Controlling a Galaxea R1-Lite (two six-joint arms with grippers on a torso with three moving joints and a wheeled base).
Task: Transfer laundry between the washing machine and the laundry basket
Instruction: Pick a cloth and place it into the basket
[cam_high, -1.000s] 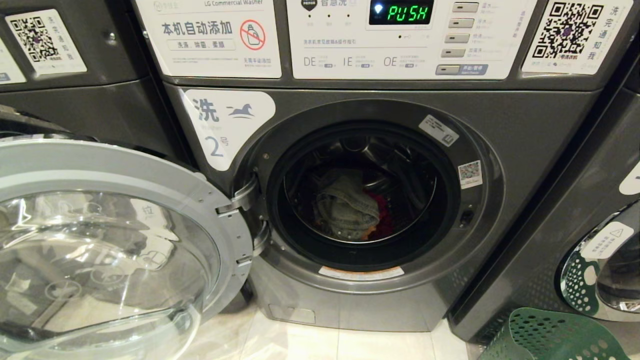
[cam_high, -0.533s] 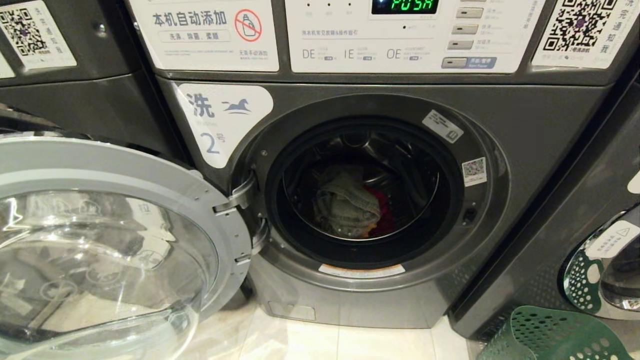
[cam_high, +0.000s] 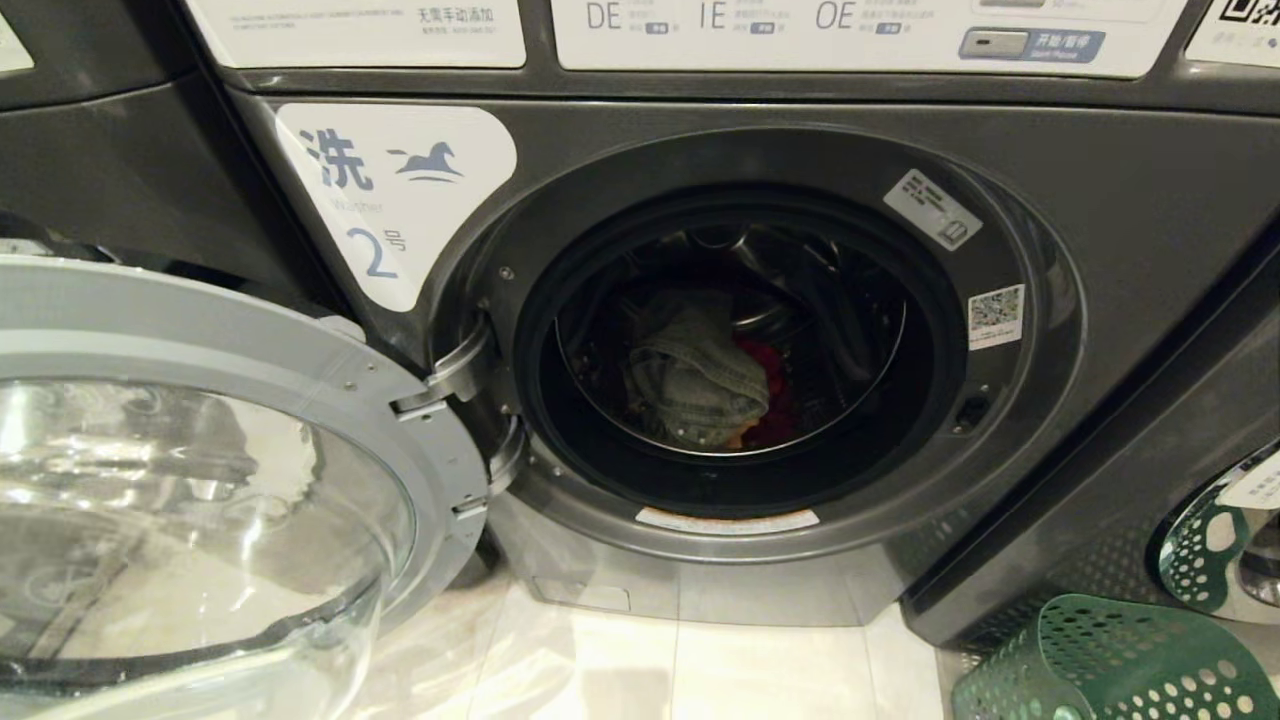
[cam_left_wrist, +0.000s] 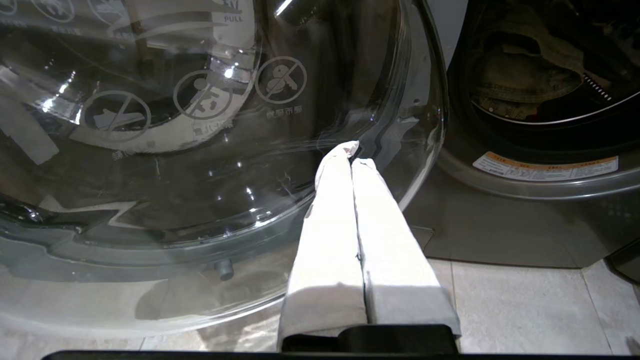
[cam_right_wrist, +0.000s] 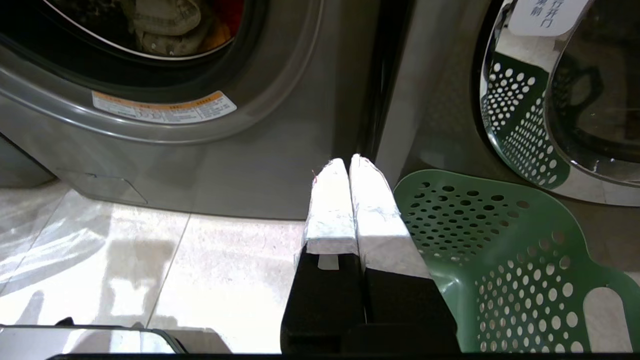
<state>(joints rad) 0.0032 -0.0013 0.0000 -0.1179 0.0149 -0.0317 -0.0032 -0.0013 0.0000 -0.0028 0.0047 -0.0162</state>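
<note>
The laundry (cam_high: 705, 385) sits in the drum of the washing machine (cam_high: 1100, 200) as it did a second ago; only the head camera has tipped down, so the display has slid off the top edge and the whole scene has risen and grown. Three garments can be counted: a grey-beige one heaped in front, a red one at its 3 o'clock, an orange scrap at 5 o'clock. The grey heap's long axis runs roughly upright. One door (cam_high: 250, 420) stands swung open at 9 o'clock. One laundry basket (cam_high: 1110, 665) lies on the floor at 4 o'clock. Left gripper (cam_left_wrist: 351, 152) and right gripper (cam_right_wrist: 345, 162) each have jaws pressed together, empty.
</note>
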